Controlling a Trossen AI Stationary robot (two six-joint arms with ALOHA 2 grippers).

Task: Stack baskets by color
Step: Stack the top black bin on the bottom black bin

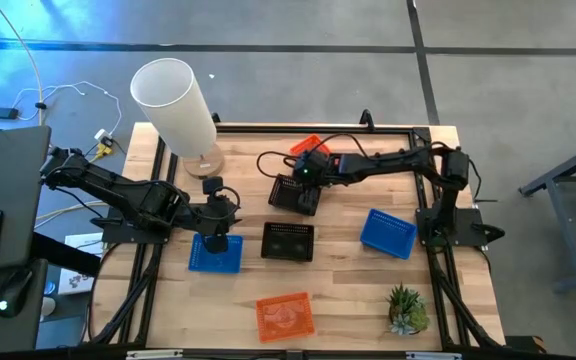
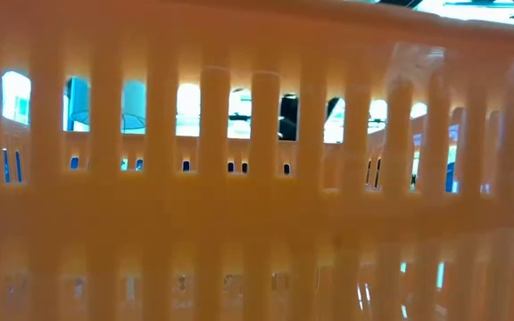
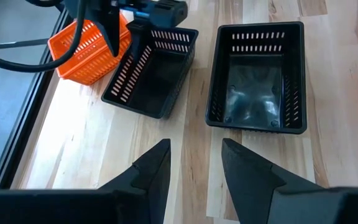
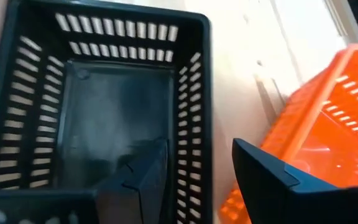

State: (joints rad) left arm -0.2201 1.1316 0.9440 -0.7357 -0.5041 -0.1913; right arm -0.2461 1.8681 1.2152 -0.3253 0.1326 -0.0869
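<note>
My right gripper (image 4: 194,168) is open, low over a black basket (image 1: 295,195) at the far middle of the table. One finger is inside the basket and one outside its side wall (image 4: 199,112), with a gap on both sides. An orange basket (image 4: 328,124) lies right beside it. My left gripper (image 3: 194,165) is open and holds nothing. It hovers over a blue basket (image 1: 215,253) and faces a second black basket (image 3: 257,78). Another blue basket (image 1: 388,232) lies at the right. Another orange basket (image 1: 286,316) lies at the near edge and fills the low view (image 2: 257,205).
A tall white cylinder (image 1: 178,100) stands at the far left corner. A small green potted plant (image 1: 406,310) stands at the near right. Bare wood shows between the baskets in the middle of the table (image 1: 343,255). A black frame rail (image 1: 268,128) runs along the table's far edge.
</note>
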